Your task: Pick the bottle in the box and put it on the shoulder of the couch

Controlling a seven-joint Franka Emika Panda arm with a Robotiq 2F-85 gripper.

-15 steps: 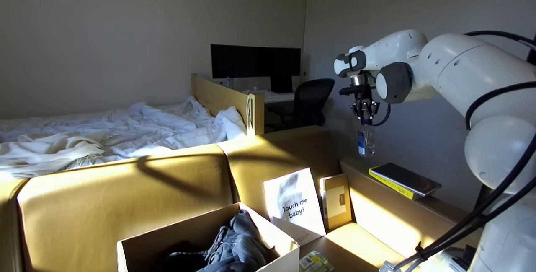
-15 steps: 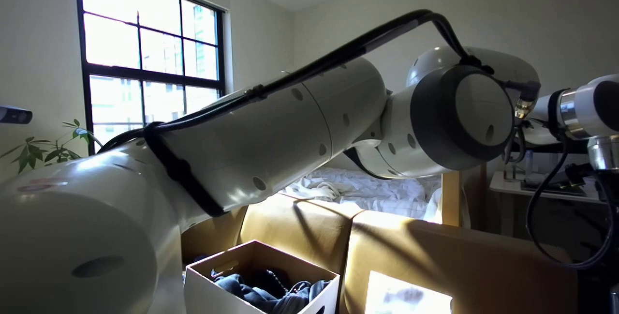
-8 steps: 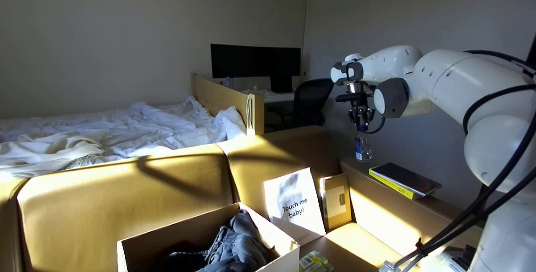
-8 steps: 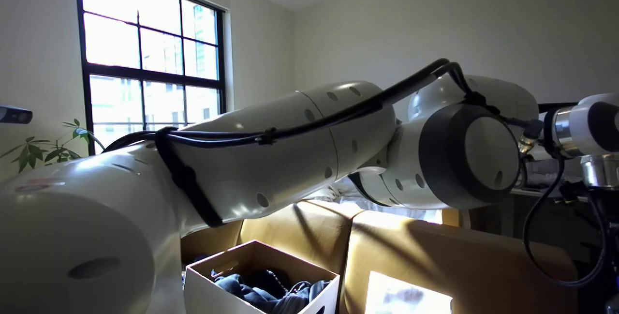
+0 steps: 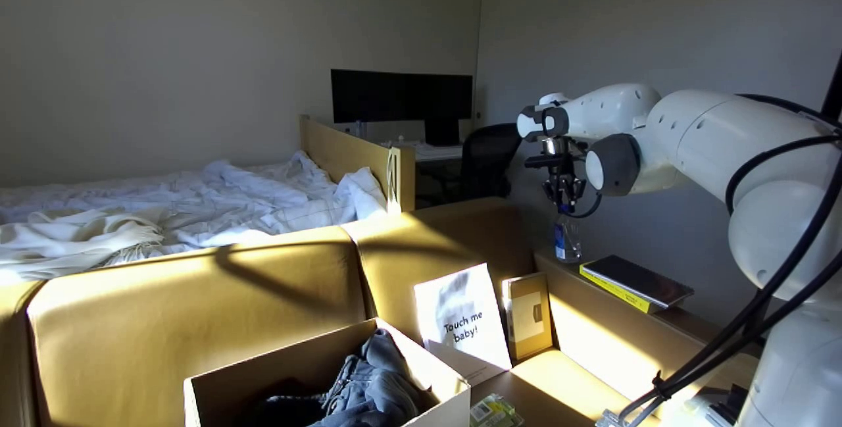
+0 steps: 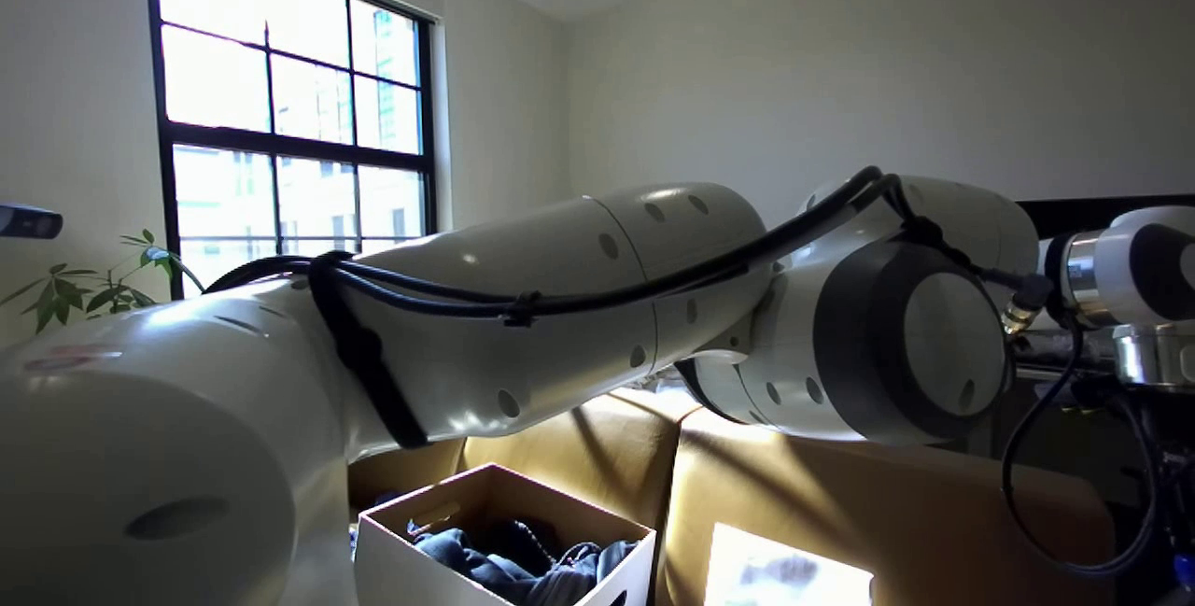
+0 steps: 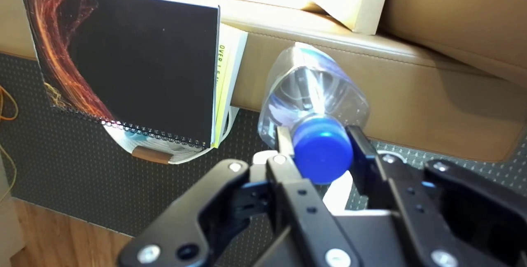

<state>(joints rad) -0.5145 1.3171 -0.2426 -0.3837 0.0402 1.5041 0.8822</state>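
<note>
The bottle is clear with a blue cap and hangs upright below my gripper in an exterior view. In the wrist view my gripper is shut on the bottle's blue cap, a finger on each side. The bottle's body is over the couch arm, close to its top at the back end. I cannot tell whether its base touches. The cardboard box stands on the couch with dark cloth inside; the box also shows in an exterior view.
A black notebook on a yellow book lies on the arm beside the bottle. A white card and a wooden frame lean on the couch back. A desk chair stands behind.
The arm has lowered, and my gripper has come down with the bottle and slightly left in an exterior view. The bottle's base is now near the couch arm's top. The box has not moved.
</note>
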